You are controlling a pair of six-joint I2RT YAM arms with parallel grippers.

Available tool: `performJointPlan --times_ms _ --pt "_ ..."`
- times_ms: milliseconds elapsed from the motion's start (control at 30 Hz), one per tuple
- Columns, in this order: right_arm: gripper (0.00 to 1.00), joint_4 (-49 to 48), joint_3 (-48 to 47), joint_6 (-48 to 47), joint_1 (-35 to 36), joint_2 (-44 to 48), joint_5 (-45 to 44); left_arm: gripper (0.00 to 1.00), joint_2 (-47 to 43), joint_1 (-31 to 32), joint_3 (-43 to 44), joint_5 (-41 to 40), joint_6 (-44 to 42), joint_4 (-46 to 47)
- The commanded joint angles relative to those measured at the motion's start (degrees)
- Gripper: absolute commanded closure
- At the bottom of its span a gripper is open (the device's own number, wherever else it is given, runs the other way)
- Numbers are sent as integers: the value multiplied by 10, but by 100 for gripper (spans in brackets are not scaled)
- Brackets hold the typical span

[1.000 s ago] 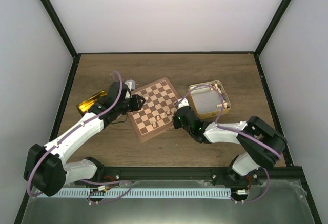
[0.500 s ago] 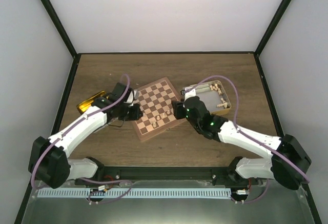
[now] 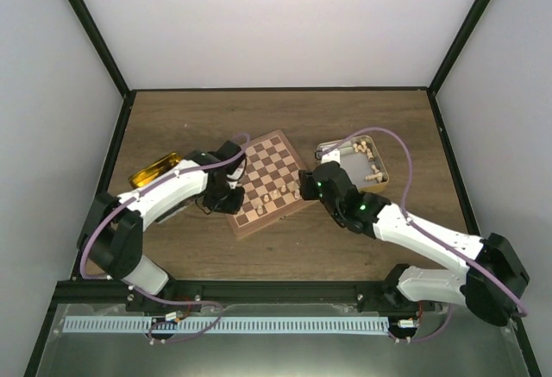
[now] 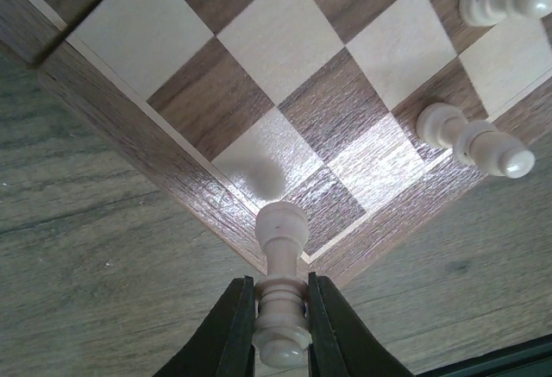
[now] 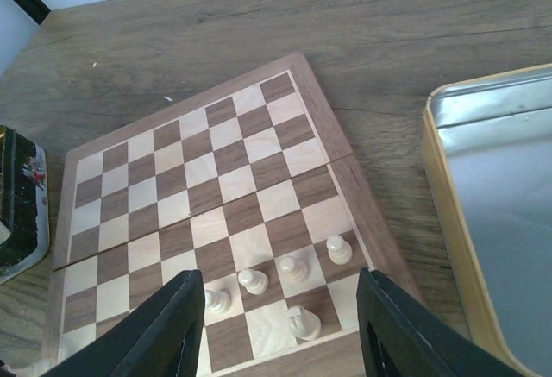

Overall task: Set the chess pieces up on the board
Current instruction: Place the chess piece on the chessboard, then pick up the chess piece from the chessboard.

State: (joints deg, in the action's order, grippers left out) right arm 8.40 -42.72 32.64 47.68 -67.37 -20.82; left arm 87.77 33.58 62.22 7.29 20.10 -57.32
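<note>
Cream chessmen (image 5: 293, 267) stood five on the board (image 5: 323, 108), four in a slanting row and one beside the near rim. We counted a sixth, a pawn (image 4: 282, 230), pinched by its head between the fingers of the left gripper (image 4: 280, 286), its long axis in line with them, base pointing beyond the fingertips over the board's corner. The right gripper (image 5: 280, 275) hung above the five, jaws apart and empty. Two tins flanked the board: an open tin (image 5: 437, 170) and a dark tin (image 5: 19, 204).

Right claw (image 5: 276, 336) opened; left claw (image 4: 280, 325) brought its piece (image 4: 282, 237) over the board (image 4: 285, 66).
</note>
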Motion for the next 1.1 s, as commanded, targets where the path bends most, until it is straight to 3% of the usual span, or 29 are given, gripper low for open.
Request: performJointPlan --times_ms 0,267,367,467,833,1067 --pt "50 -2 21 20 -8 30 -13 94 23 9 34 -7 -15 -33" --pt "50 -12 45 28 -17 42 0 83 73 27 61 -27 -13 -47" --pt "50 -13 49 29 -18 45 3 74 80 28 66 -31 -13 -47" --pt "50 -14 51 29 -20 47 6 55 70 29 67 -43 0 -35" --pt "50 -11 43 27 -23 31 12 54 -53 31 -60 -32 113 118" --pt "50 -1 30 28 -24 22 9 56 -59 32 -95 -19 109 160"
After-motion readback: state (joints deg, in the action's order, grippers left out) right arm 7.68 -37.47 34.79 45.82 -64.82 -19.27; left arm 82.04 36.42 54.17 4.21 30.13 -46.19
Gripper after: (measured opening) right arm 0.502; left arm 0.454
